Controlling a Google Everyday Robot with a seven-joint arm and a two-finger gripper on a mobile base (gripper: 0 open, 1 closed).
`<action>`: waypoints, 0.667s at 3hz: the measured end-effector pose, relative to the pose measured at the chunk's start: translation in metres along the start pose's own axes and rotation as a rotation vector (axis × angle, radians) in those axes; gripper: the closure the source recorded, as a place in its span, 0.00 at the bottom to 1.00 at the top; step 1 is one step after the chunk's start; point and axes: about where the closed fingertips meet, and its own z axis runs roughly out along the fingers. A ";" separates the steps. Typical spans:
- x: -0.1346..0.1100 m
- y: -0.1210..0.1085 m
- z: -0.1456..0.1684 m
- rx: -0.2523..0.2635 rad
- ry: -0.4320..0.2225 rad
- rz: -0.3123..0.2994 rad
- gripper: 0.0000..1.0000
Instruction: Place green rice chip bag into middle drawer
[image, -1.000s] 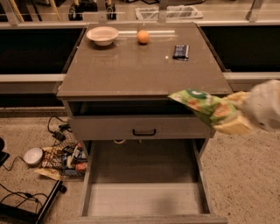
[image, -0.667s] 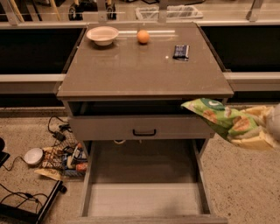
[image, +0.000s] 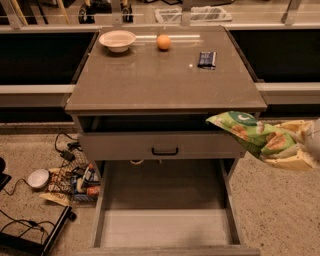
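Off the cabinet's right front corner, the gripper (image: 295, 144) is clamped on one end of the green rice chip bag (image: 245, 130), holding it in the air level with the drawer front (image: 125, 146) with the black handle. The bag is above and right of the open middle drawer (image: 165, 226). On the cabinet top (image: 150, 80) sit a bowl (image: 117, 40), an orange (image: 163, 42) and a dark packet (image: 207, 59)

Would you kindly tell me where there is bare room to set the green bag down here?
The middle drawer floor is bare between its side walls, below the handled drawer front. The countertop front half is free; its back edge holds the bowl, orange and dark packet. The gripper holds the green rice chip bag at the right.
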 end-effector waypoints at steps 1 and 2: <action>0.011 0.012 0.024 -0.033 0.032 -0.008 1.00; 0.056 0.055 0.110 -0.147 0.114 -0.042 1.00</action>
